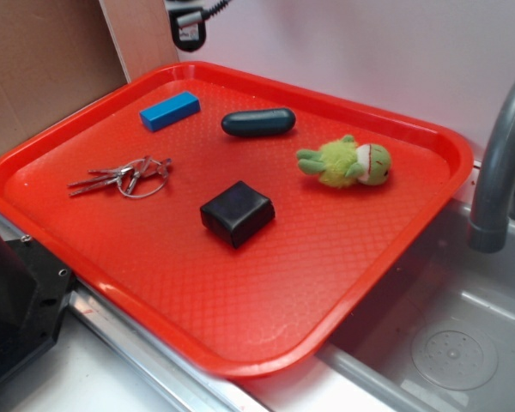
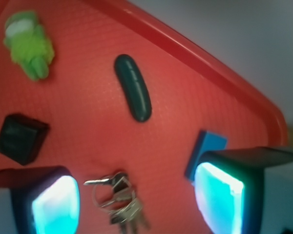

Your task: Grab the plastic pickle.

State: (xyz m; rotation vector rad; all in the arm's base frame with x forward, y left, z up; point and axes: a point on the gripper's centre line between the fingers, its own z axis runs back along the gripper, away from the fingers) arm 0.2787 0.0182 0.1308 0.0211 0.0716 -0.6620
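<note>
- Lying on its side on the red tray [image 1: 395, 249], the plastic pickle [image 1: 258, 123] sits toward the far rim, between the blue block [image 1: 169, 111] and the green plush toy [image 1: 348, 163], touching neither.
- Its glossy, rounded shell looks stiff, light and likely slippery; a grip across the narrow middle seems safest, since the ends would probably squirt out.
- The tool [image 2: 136, 204] hangs above the keys [image 2: 118, 199], jaws spread wide, holding nothing.
- No brand, label or legible writing shows.

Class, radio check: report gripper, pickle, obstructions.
Gripper open, high above tray, holding nothing. Plastic pickle lies flat, untouched, blue block beside it. Nothing on top of it.
</note>
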